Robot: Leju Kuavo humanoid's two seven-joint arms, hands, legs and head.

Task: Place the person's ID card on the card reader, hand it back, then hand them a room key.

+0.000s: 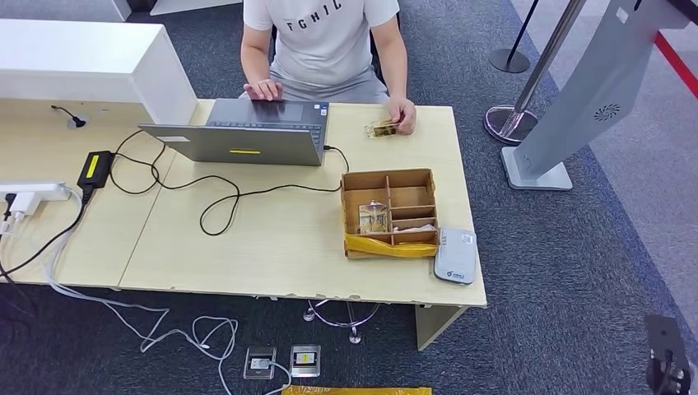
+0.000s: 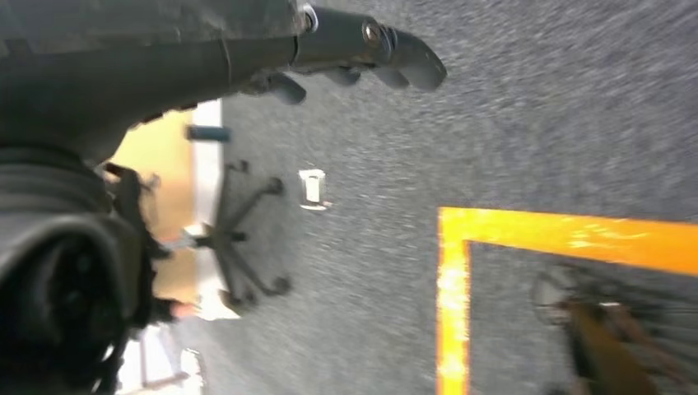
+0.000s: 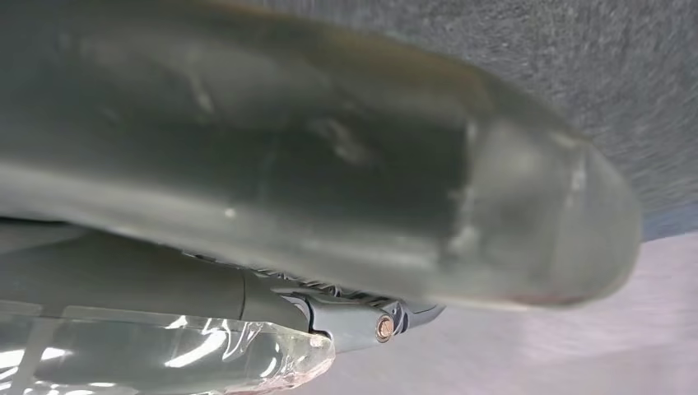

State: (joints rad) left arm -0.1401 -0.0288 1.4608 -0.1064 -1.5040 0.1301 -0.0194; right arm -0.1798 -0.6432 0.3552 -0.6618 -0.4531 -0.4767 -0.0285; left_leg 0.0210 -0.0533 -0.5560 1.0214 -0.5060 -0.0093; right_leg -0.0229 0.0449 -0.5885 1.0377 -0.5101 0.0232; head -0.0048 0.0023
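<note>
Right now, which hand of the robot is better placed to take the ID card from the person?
Probably the right. The person's hand holds the ID card on the table's right half, near the card reader. The right hand shows on that side; the left hand hangs over carpet.

Head view: you see even, bright overhead light, sharp focus, soft shadows on the worktop (image 1: 272,247). Left wrist view: the carpet (image 2: 510,123) is motion-blurred and streaked. Right wrist view: the robot hand (image 3: 329,156) sits too close, soft and defocused, with glare on clear plastic (image 3: 189,354).
</note>
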